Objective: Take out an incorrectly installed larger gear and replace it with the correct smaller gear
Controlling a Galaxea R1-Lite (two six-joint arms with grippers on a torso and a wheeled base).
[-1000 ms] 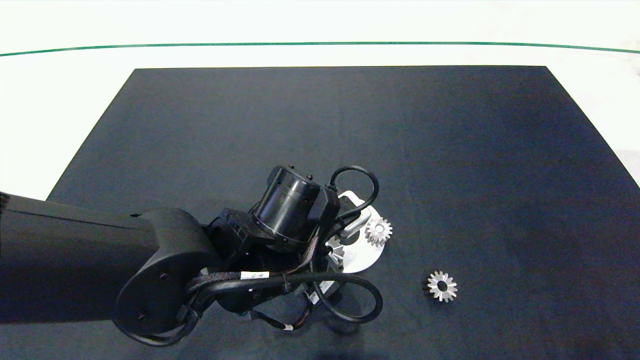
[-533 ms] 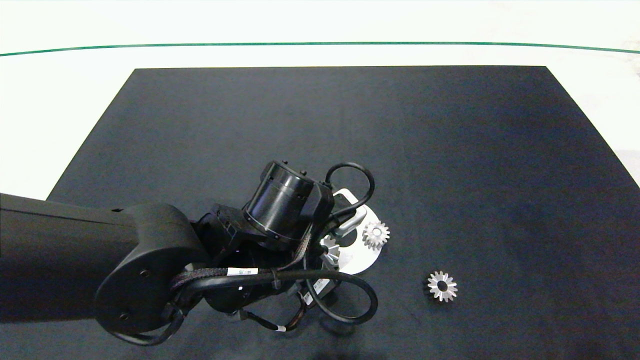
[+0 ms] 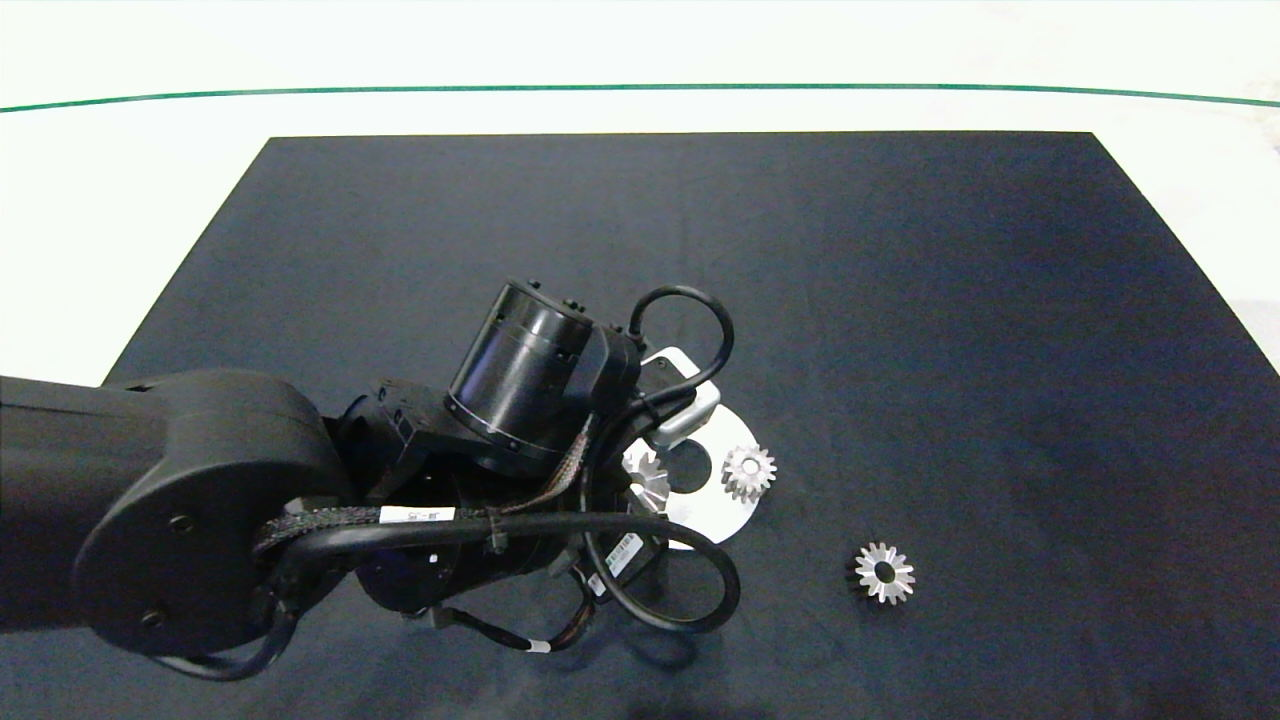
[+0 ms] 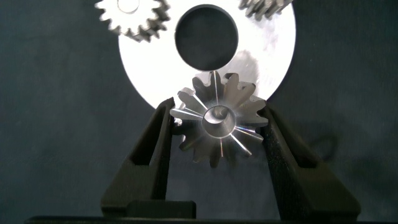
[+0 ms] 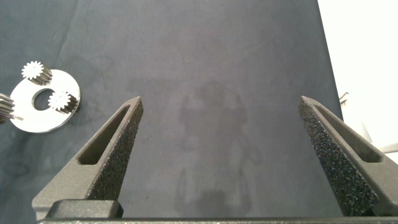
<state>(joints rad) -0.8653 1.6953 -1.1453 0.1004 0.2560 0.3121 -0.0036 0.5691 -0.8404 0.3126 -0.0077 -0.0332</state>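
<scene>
Dark cloth [image 3: 900, 300] covers most of a white table [image 3: 120, 180], and a thin green line [image 3: 640, 88] runs across the white strip at the far side; the left arm comes in from the left of the head view and hangs over a round silver plate [image 3: 735, 440] with a wide middle hole [image 4: 207, 36]. From the left wrist, the left gripper [image 4: 216, 127] pinches the larger gear [image 4: 219, 118], one finger against each side of its long splayed teeth; the gear sits over the near part of the plate, close to the hole, and whether it touches the plate I cannot tell. Two chunky little gears stand on the plate, one [image 3: 748, 472] on the side toward the loose gear, the other [image 4: 132, 17] across the hole from it. The smaller gear [image 3: 884, 573] lies flat on the cloth, apart from the plate, to its right and nearer the robot in the head view; nothing touches it. The right gripper [image 5: 227, 162] is spread wide above bare cloth, well away from the plate.
</scene>
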